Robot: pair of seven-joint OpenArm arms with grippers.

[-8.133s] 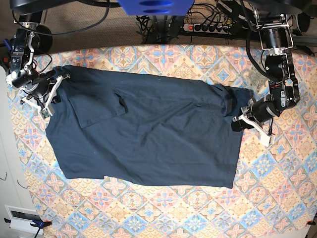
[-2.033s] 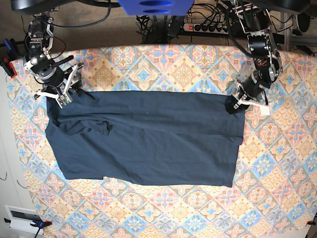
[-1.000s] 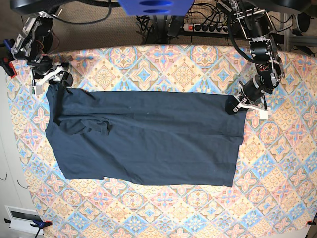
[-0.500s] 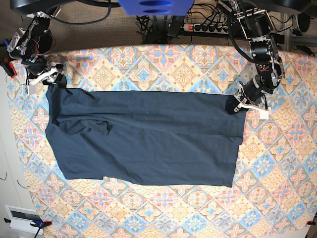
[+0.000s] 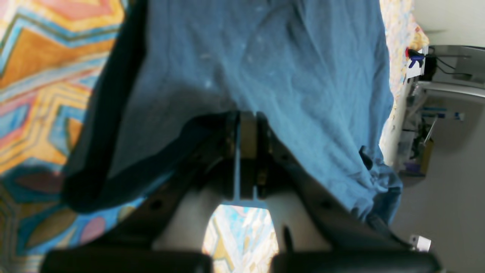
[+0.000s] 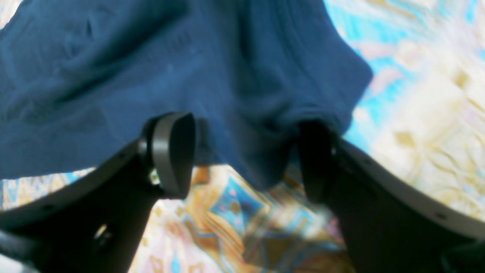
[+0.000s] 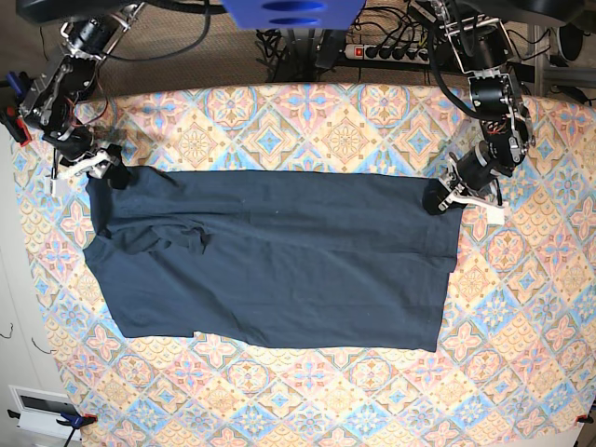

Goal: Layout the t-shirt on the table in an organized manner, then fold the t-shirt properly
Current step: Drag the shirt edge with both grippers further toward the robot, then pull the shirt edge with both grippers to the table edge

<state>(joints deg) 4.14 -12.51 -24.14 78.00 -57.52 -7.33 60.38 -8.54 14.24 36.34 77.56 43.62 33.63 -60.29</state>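
T-shirt [image 7: 270,256] lies spread flat on the table [image 7: 521,307]. Left gripper [image 5: 242,144] is clenched on its near left corner, a pinch only the wrist view shows. Right gripper [image 6: 242,155] gapes, straddling the near right corner ungripped.

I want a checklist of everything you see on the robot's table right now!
Surface: the table wears a colourful tile-pattern cloth.
Job's things: the t-shirt lies spread out, folded into a wide rectangle, with a rumple near its left end in the base view.
Clutter: nothing seen.
Grippers: the left gripper is shut on the t-shirt's corner; the right gripper is open, with a shirt corner hanging between its fingers.
Cables: a power strip with plugged cables sits beside the table.
Surroundings: carpet floor beyond the far edge.
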